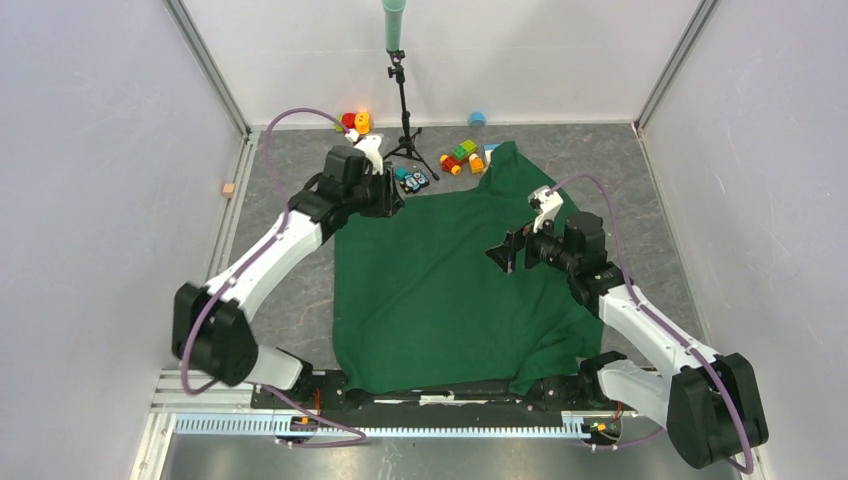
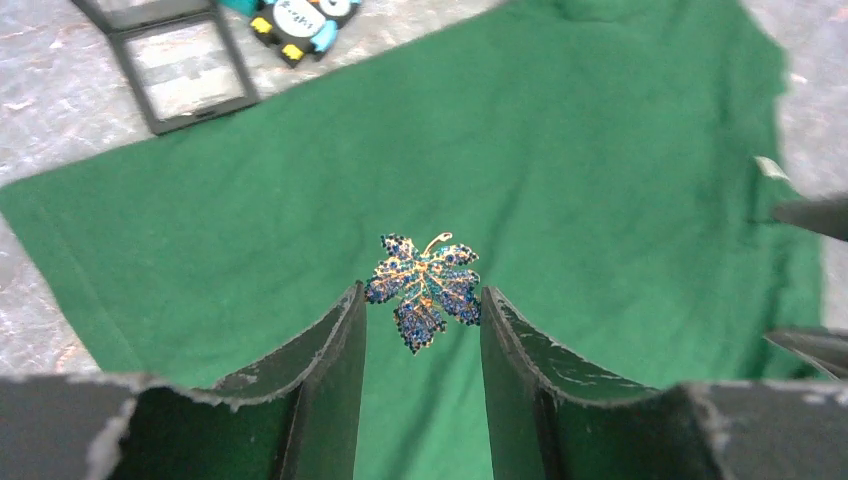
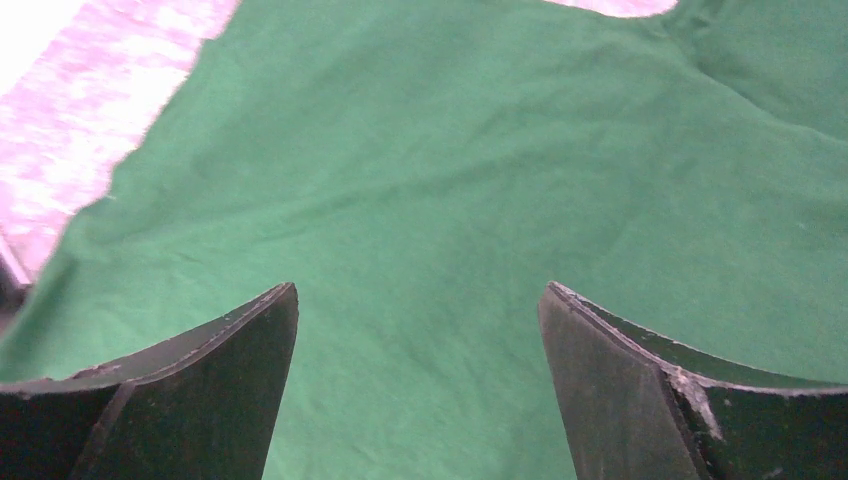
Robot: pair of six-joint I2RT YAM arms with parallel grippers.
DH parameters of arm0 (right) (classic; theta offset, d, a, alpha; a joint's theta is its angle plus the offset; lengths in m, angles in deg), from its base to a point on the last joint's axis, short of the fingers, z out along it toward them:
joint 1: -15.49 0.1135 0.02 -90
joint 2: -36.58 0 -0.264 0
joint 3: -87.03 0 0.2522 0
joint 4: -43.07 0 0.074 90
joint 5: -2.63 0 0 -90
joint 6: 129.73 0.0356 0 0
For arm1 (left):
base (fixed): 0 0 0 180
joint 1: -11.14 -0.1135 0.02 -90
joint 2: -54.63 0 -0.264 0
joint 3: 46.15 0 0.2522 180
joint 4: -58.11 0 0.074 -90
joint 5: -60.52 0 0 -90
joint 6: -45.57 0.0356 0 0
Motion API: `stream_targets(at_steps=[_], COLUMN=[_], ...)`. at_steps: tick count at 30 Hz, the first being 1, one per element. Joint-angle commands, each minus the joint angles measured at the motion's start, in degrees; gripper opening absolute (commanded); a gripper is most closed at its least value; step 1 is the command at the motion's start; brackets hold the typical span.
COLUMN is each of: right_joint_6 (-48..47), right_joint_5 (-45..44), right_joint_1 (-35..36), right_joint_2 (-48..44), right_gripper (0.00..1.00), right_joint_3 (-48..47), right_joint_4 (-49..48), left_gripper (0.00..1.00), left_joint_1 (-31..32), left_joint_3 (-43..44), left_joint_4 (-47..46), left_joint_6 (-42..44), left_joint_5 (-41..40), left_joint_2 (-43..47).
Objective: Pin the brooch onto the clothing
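Our left gripper [image 2: 423, 300] grasps the brooch [image 2: 423, 288], a small blue-and-gold jewelled leaf, pinched by its side lobes between two half-closed fingertips. Its face is turned up to the wrist camera. The stem points away from the hand and the leaf tip points back toward the palm, so its long axis runs along the fingers. We cannot see the pin on its back.

From above, we find this gripper [image 1: 392, 192] over the far left corner of the clothing [image 1: 450, 290], a dark green T-shirt. The shirt is spread across the middle of the worktop [image 1: 300, 320], from the near edge almost to the far one.

Our right gripper [image 1: 510, 252] is released, its jaws wide apart and empty. It hovers over the shirt's right half and points left toward the other hand, with only green cloth beneath it.

Since the brooch is already in the left hand, we judge that the coming move turns on the fabric below and inward of it. Flat cloth lies open toward the shirt's middle, between the two grippers. The right gripper is near enough to steady the cloth there.

Room is tighter behind the left hand. A small open black case [image 2: 180, 65], toy blocks [image 1: 460, 157] and a tripod stand [image 1: 405, 130] sit just off the shirt's far edge, so we would work inward, away from that edge.
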Motion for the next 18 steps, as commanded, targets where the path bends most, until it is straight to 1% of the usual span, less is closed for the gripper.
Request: stream_targets(at_steps=[1,3,4,8,9,14,17,18], right_joint_6=[7.3,8.8,9.8,15.6,16.9,20.3,22.0,22.6], right_joint_5=[7.0,8.7,9.6,11.8,11.7,9.1,8.6,8.4], right_joint_1=[-0.3,-0.1,-0.1,0.9,1.6,7.9,10.1,10.8], right_joint_2=[-1.3,-2.5,-3.0,-2.3,-1.7,1.8,4.2,5.1], right_gripper=[0.92,0.90,0.90,0.90,0.90,0.85,0.83,0.83], right_joint_3=[-3.4,-3.4,-3.5,-5.6,-6.3,-9.9,-11.7,-11.8], right_joint_4=[-2.8,-4.6,-5.8,-8.7,-8.7,-9.4,-10.0,-10.5], left_gripper=[0.42,0.42,0.42,0.42,0.42,0.42,0.42,0.42], left_joint_1=[0.0,0.6,1.6,7.9,9.1,14.9,18.1,19.4], left_joint_3=[-3.0,-4.3,-5.3,-8.9,-9.6,-13.3,-14.7,-15.0], left_joint_4=[5.2,7.3,7.5,5.8,5.5,3.0,2.5,2.4], left_joint_6=[3.3,5.7,6.4,11.6,12.5,15.6,16.3,18.3], left_joint_5=[12.7,16.7,16.7,11.3,11.0,7.6,2.6,1.2], left_joint_2=[9.9,12.6,13.7,19.1,20.2,26.4,28.6,29.0])
